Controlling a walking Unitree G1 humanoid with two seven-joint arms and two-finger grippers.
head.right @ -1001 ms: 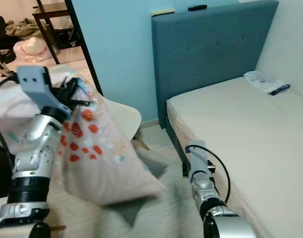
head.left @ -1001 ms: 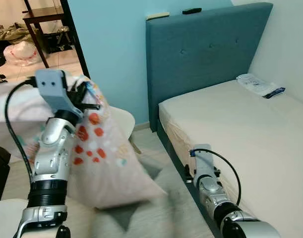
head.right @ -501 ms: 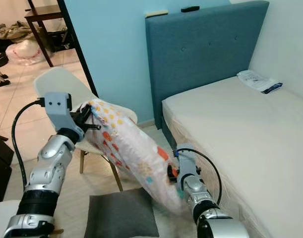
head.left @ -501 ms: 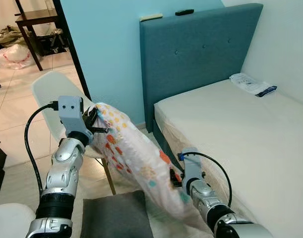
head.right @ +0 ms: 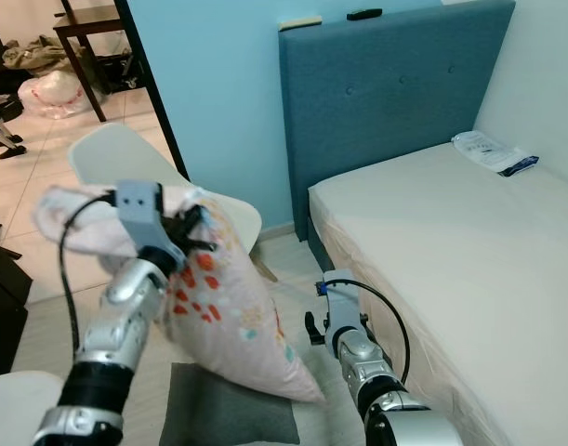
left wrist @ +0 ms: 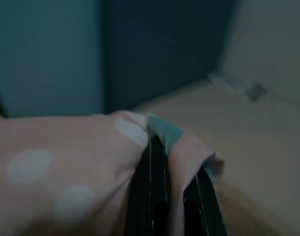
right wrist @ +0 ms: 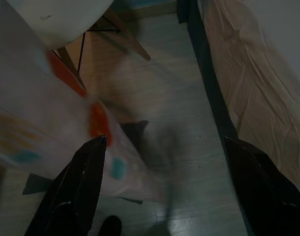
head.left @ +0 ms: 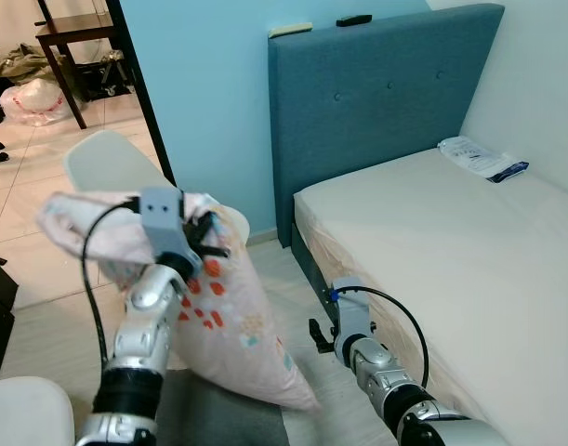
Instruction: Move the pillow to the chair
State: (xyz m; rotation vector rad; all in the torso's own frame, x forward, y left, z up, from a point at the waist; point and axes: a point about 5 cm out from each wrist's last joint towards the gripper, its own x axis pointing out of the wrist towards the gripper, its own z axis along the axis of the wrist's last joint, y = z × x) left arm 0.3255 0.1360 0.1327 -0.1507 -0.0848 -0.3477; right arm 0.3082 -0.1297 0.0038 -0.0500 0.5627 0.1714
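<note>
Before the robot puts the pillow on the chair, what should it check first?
1. Left gripper pinching the pillow: ok, its fingers are closed on a fold of fabric.
2. Pillow off the floor: ok, it hangs from the grip, low corner above the grey mat.
3. White chair within reach: ok, it stands just behind the pillow.
4. Chair seat free: cannot tell, the pillow covers most of it.
5. Right gripper out of the way: ok, open, low beside the bed, holding nothing.

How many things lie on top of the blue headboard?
2: a pale flat thing toward its left end, and a small black thing near the middle. What they are is too small to tell.
</note>
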